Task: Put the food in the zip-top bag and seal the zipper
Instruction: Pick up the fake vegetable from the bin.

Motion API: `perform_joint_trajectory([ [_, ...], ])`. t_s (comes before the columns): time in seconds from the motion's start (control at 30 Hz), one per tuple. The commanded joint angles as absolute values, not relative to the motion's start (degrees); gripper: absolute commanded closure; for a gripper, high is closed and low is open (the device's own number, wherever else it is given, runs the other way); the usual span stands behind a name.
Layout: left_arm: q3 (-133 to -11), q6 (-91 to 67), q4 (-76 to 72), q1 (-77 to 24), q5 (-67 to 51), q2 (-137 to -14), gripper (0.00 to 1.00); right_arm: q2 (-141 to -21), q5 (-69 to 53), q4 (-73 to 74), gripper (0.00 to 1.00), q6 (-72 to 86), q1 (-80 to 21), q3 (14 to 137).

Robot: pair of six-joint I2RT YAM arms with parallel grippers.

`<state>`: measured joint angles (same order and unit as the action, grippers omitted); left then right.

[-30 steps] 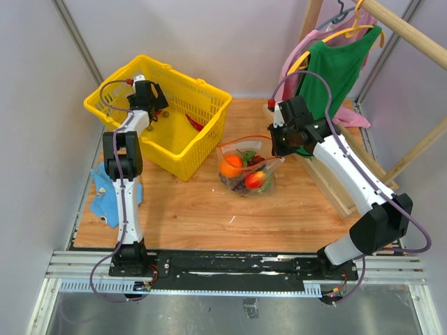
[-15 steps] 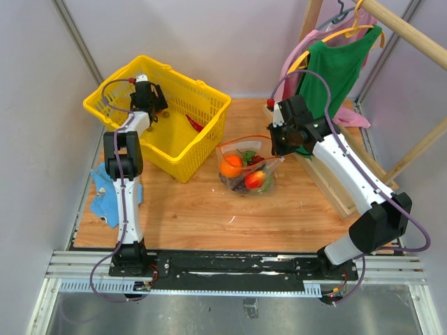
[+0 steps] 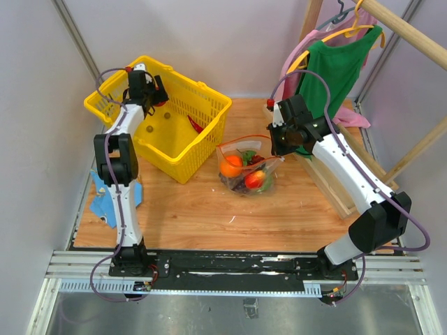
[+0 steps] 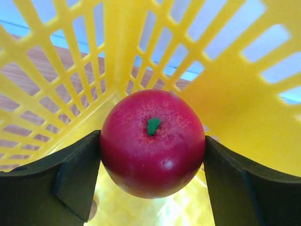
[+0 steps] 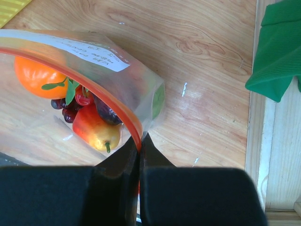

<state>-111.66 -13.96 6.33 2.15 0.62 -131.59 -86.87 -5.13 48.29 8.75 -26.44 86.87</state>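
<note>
My left gripper (image 4: pixel 152 155) is shut on a red apple (image 4: pixel 152 141), held up inside the yellow basket (image 3: pixel 183 132); in the top view the left gripper (image 3: pixel 152 100) is near the basket's back left corner. My right gripper (image 5: pixel 139 143) is shut on the red-orange zipper strip (image 5: pixel 101 94) of the clear zip-top bag (image 3: pixel 246 167), holding its mouth open. Inside the bag lie an orange (image 5: pixel 37 74), dark grapes (image 5: pixel 107 114) and a red-yellow fruit (image 5: pixel 94 132). The right gripper (image 3: pixel 278 150) stands at the bag's right corner in the top view.
A red pepper-like piece (image 3: pixel 195 123) lies in the basket. A blue cloth (image 3: pixel 106 199) lies at the left edge. A wooden crate (image 3: pixel 335 174) and hanging green and pink clothes (image 3: pixel 339 66) stand at the right.
My left gripper has lifted and drawn toward the basket's back left corner with the apple. The right arm and the bag have stayed still.
</note>
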Motion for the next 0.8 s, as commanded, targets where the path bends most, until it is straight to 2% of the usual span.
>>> perform_joint_trajectory([
  [0.0,-109.08,-16.14,10.32,2.46,-3.61,-123.98,0.69,-85.47,-6.05,47.68,0.99,9.67,-26.89,87.28],
  [0.4,-96.54,-19.12,13.04,-0.94,-11.0,-104.09,0.69,-82.38,-9.41,44.88,0.99,11.91,-26.9,83.91],
  [0.77,-86.8,-17.54,14.22,-10.24,-16.61,-87.57,0.7,-81.39,-10.33,44.1,0.99,13.05,-26.89,83.06],
])
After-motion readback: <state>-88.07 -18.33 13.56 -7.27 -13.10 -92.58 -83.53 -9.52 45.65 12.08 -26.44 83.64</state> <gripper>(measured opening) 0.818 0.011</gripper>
